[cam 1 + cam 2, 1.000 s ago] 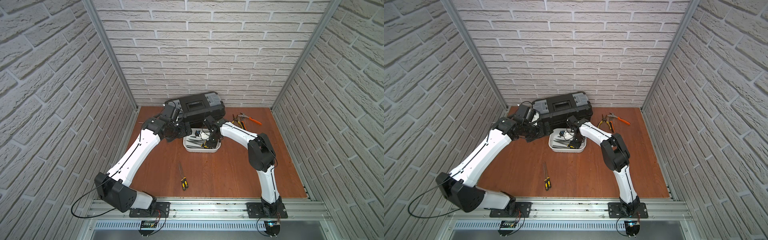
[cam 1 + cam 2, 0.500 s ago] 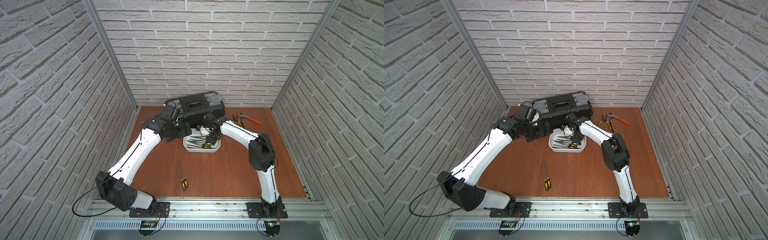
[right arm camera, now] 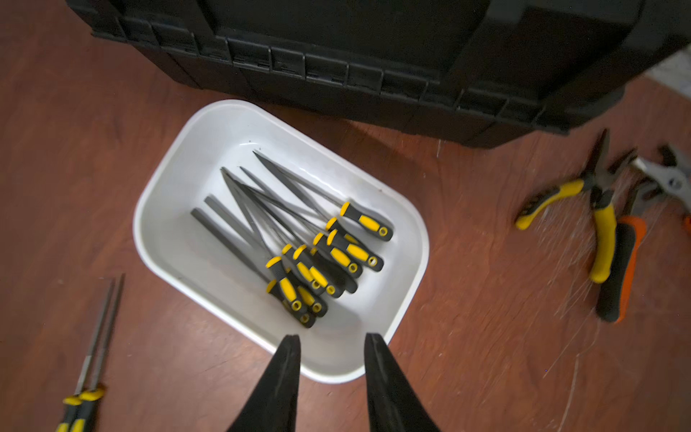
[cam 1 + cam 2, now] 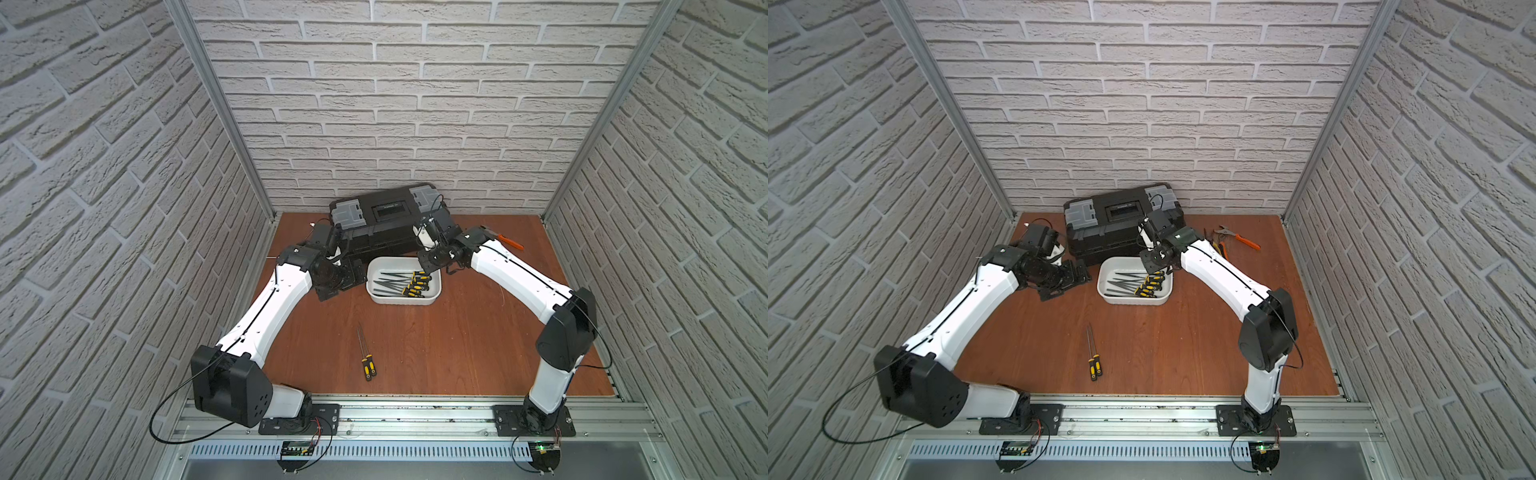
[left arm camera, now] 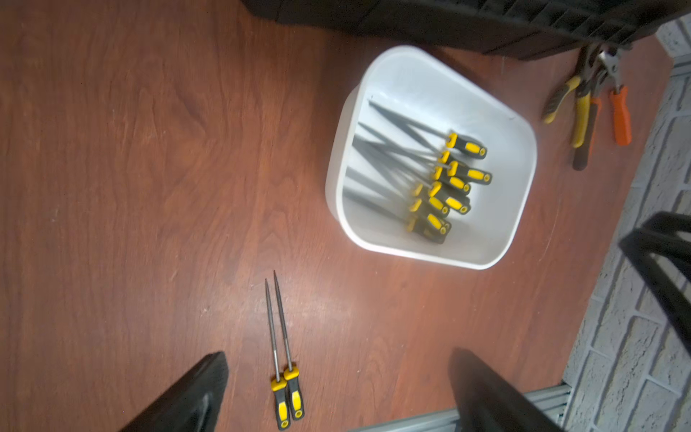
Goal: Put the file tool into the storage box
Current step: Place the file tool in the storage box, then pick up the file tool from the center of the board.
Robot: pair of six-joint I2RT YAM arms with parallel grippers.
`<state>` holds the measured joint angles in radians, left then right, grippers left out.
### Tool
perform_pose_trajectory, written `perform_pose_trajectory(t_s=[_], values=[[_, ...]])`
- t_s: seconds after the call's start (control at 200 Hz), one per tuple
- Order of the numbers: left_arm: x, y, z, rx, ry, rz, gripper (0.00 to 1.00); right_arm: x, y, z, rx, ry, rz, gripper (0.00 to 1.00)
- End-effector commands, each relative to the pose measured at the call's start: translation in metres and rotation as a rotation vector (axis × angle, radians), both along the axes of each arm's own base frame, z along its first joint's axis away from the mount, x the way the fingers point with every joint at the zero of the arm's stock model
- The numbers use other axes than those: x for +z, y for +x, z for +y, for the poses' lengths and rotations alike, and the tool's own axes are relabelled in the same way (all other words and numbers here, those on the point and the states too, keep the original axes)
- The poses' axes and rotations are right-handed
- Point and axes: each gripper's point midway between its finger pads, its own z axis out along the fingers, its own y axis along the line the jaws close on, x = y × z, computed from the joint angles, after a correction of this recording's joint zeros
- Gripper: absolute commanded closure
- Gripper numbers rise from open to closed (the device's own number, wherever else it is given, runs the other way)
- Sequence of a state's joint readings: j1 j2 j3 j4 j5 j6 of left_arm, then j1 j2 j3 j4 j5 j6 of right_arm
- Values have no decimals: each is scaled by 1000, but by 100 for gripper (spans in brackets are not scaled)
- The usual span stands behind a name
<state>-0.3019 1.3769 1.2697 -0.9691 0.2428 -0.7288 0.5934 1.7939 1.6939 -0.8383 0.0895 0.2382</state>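
Wooden tabletop: storage box holds many files; two file tools lie outside, side by side, not yet stowed. Right gripper, slightly parted, is empty above its rim; left gripper is spread wide, empty.

Top views: bright, even light from overhead; the walls are crisp and evenly lit.
Shadows: soft and short; faint ones lie on the tabletop under the arms and beside the tub.
Distortion: wide-angle; the wall posts splay outward toward the frame edges in both top views.
Left wrist view: dimmer and warmer; the files in the tub are smeared by blur; a pale sheen shows on the wood; the left claw is a dark, unfocused silhouette.
Right wrist view: the toolbox is nearly featureless black; the pliers are blurred; the right claw is dark and soft-edged.
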Motion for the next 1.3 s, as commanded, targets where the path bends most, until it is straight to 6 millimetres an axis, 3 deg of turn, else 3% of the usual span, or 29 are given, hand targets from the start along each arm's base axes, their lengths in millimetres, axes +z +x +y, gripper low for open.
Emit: perform_pose_trajectory(t_s=[0.0,0.225,0.335,0.555,0.795,0.815,0.885,1.295], values=[[-8,-18,-2,-42,-42,32,2,-15,-37,29,-158,140,97,66],[-37,-21,14,6,-109,61,2,-62,-107,83,-138,144,214,64],[-48,-27,25,37,-162,100,2,-85,-137,99,-117,128,280,63],[-72,-61,39,52,-152,220,3,-124,-181,125,-21,92,418,63],[-82,-83,41,62,-147,259,2,-134,-204,153,74,58,468,61],[-82,-84,41,64,-146,261,2,-145,-206,153,75,33,483,61],[-81,-87,43,70,-137,256,2,-147,-209,157,94,24,484,61],[-63,-82,60,149,-72,178,2,-162,-213,166,144,-19,509,61]])
